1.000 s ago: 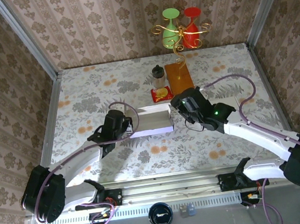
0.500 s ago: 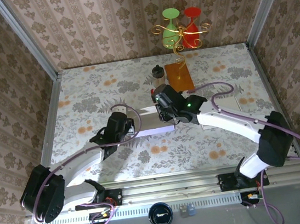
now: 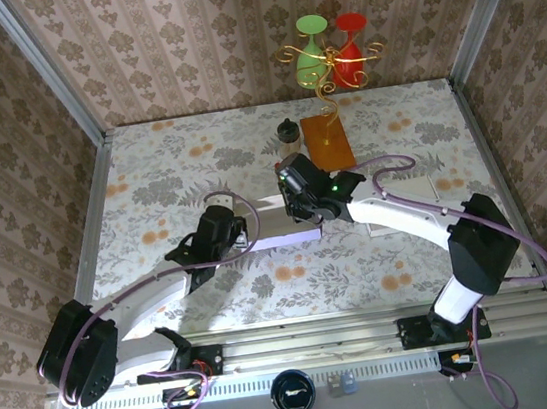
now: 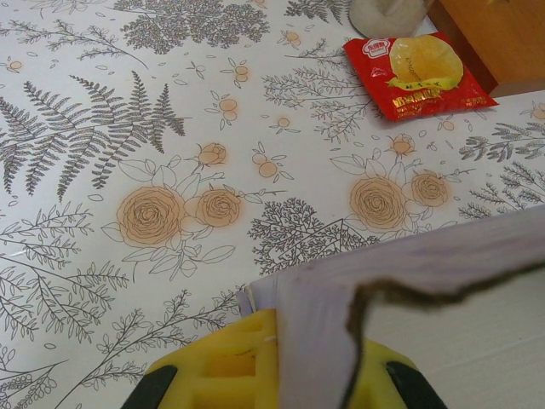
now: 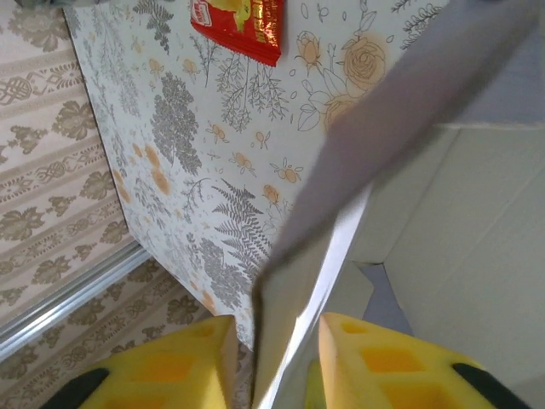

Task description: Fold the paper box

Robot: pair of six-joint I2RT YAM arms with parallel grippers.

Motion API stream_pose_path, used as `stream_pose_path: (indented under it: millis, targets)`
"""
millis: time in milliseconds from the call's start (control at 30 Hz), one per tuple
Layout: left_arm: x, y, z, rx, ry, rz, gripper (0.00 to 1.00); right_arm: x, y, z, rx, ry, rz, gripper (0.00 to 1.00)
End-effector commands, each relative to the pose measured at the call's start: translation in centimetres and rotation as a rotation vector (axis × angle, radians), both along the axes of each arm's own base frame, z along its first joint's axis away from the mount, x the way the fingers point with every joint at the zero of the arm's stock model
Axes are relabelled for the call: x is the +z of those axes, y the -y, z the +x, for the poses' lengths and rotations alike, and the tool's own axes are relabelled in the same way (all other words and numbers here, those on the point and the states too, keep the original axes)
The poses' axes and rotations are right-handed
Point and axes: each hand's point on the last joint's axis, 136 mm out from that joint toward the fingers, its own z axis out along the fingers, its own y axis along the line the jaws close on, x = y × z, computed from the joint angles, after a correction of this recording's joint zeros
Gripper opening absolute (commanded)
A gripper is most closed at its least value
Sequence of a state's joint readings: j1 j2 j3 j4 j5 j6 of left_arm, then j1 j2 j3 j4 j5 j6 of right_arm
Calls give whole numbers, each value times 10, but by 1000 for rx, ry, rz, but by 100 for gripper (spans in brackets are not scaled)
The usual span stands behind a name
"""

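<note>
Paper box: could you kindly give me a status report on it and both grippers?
Left gripper shut on the paper box wall. Right gripper open, straddling a flap. Snack packet just beyond, not touching.

We find wide free desk (image 3: pixel 149 180) on the left and along the near strip, where a tool could pass unhindered. The middle is taken by the paper box (image 3: pixel 281 226), with the left arm (image 3: pixel 154 291) and the right arm (image 3: pixel 406 217) slanting in to it from either side. Behind the box it is crowded. A red snack packet (image 4: pixel 417 75) lies near its far side, an orange block (image 3: pixel 327 140) and a dark-capped jar (image 3: pixel 289 132) stand beyond, and a glass stand (image 3: pixel 330 56) rises at the far edge.
</note>
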State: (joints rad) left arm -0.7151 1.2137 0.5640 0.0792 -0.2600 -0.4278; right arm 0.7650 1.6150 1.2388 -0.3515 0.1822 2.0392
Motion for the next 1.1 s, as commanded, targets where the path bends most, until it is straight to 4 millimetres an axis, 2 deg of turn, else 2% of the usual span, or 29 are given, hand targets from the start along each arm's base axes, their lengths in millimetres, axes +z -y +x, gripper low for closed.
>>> stream_pose_path:
  millis: [0, 267, 500, 633, 867, 1067]
  targets:
    - [-11, 1, -6, -6, -33, 12, 0, -10, 2, -2, -3, -22, 5, 24]
    - [-7, 4, -8, -13, -33, -5, 2, -20, 6, -16, 8, -55, 32, 0]
    - [13, 6, -16, -28, -20, -72, 28, -29, 15, -25, 2, -63, 34, 0]
    - [21, 6, -31, -60, -39, -122, 40, -33, 16, -28, 11, -65, 38, 0]
    - [30, 3, -69, -114, -83, -235, 44, -36, 20, -33, 19, -55, 43, 0]
    - [59, -14, -81, -58, -69, -289, 45, -35, 20, -36, 49, -54, 35, 0]
